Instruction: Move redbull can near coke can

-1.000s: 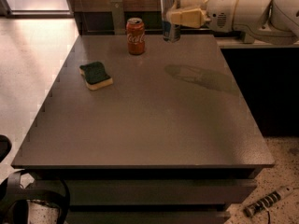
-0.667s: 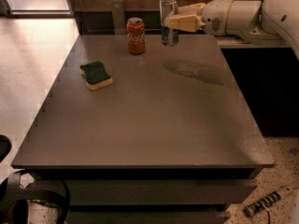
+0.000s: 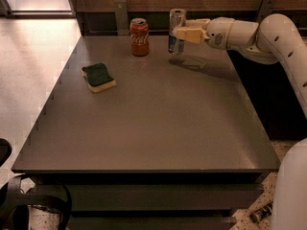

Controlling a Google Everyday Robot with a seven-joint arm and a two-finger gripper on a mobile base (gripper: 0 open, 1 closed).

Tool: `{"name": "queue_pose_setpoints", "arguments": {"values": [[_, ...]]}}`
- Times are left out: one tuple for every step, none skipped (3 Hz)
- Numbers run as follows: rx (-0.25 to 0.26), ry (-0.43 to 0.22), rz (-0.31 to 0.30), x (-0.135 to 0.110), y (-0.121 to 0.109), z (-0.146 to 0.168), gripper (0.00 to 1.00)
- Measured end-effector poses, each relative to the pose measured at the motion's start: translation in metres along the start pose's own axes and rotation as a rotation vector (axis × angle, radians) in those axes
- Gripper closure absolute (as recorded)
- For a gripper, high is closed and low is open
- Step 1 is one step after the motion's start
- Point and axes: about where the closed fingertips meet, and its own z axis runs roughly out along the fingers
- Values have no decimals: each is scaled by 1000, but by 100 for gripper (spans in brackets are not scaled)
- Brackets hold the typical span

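The redbull can (image 3: pixel 176 20), slim and silver with blue patches low on its side, stands upright at the far edge of the table, its base at or just above the surface. My gripper (image 3: pixel 179 33) reaches in from the right and is shut on the can at mid height. The coke can (image 3: pixel 139 37), red with white script, stands upright on the table a short way left of the redbull can, with a small gap between them.
A green and yellow sponge (image 3: pixel 98 77) lies on the grey table (image 3: pixel 158 128) at the left. A dark wall with metal brackets (image 3: pixel 121 11) runs right behind the cans. My white arm (image 3: pixel 268 32) spans the table's right rear corner.
My gripper has lowered the redbull can from above the table's far edge down to about surface level, beside the coke can. The coke can and sponge have not moved.
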Motion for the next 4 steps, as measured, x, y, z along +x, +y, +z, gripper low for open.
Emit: {"name": "queue_pose_setpoints", "arguments": {"values": [[-32,-33,0,19,-7,13,100],[-51,-37,-9,27,-7,21,100],[-74,-39,-26,32,-6,29,100],[-96,-36,-40,36,-3,36,100]]}}
